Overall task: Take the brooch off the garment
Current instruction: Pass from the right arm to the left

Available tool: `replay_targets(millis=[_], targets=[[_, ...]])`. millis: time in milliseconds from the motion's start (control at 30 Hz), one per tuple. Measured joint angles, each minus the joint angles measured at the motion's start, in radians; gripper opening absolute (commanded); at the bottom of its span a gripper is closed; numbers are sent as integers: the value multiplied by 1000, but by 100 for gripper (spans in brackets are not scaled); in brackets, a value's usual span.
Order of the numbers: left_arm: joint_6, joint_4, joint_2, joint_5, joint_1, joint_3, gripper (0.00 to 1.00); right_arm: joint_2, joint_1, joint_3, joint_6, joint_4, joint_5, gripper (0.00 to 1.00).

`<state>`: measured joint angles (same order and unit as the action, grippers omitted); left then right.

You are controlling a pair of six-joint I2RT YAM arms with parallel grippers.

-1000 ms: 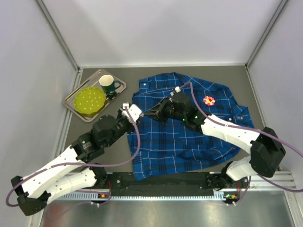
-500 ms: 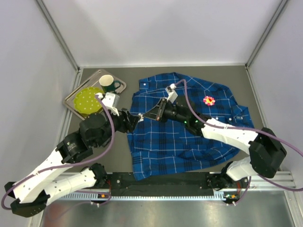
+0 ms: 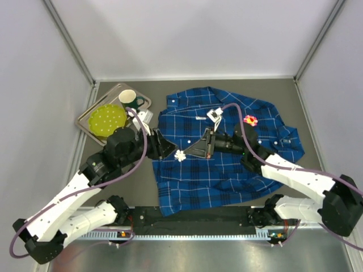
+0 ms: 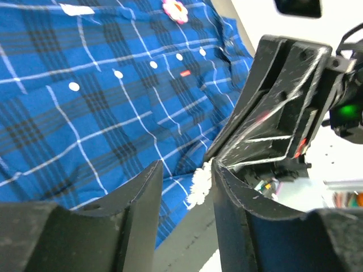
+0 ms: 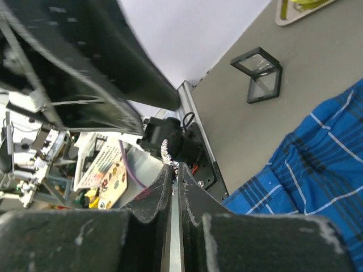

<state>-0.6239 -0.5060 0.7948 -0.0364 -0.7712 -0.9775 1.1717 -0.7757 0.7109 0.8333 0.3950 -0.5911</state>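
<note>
The blue plaid shirt [image 3: 227, 164] lies spread on the table. It also shows in the left wrist view [image 4: 85, 113] and the right wrist view [image 5: 317, 164]. A white flower brooch [image 3: 180, 155] sits at the shirt's left edge. My right gripper [image 3: 190, 153] is shut on it; a sparkly bit [image 5: 166, 152] shows at its tips [image 5: 174, 169]. My left gripper [image 3: 168, 150] is open just left of it. The brooch [image 4: 199, 184] shows between the left gripper's open jaws [image 4: 186, 170]. A pink flower brooch [image 3: 250, 120] is on the shirt's right chest [image 4: 174, 9].
A metal tray [image 3: 91, 126] at the far left holds a green plate [image 3: 108, 120] and a dark green mug [image 3: 129, 101]. A small black-framed object [image 5: 258, 71] stands on the table left of the shirt. Walls close in on both sides.
My right gripper has drawn back nearer and to the right, and the white brooch now shows at its tips. My left gripper has swung right and nearer, up to the brooch.
</note>
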Motion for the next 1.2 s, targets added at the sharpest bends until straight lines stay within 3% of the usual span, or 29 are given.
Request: replay_targets(millis=[167,367,600,867,1200], targets=[[-55,97,2,-183,53,86,36,-72,10,-16,-39,-3,-48,0],[-120,199,0,-306,85,155,40,-79,13,-17,-58,-27,-83,0],[-137,240,-26,-341,87,156,47,-76,13,-17,-64,-29,-89,0],[-110,218,-16,-348,87,155,38,-52,13,-18,-54,-21,-89,0],[-84,197,-1,-371,89,155,38,-37,13,-18,-43,-18,-102,0]])
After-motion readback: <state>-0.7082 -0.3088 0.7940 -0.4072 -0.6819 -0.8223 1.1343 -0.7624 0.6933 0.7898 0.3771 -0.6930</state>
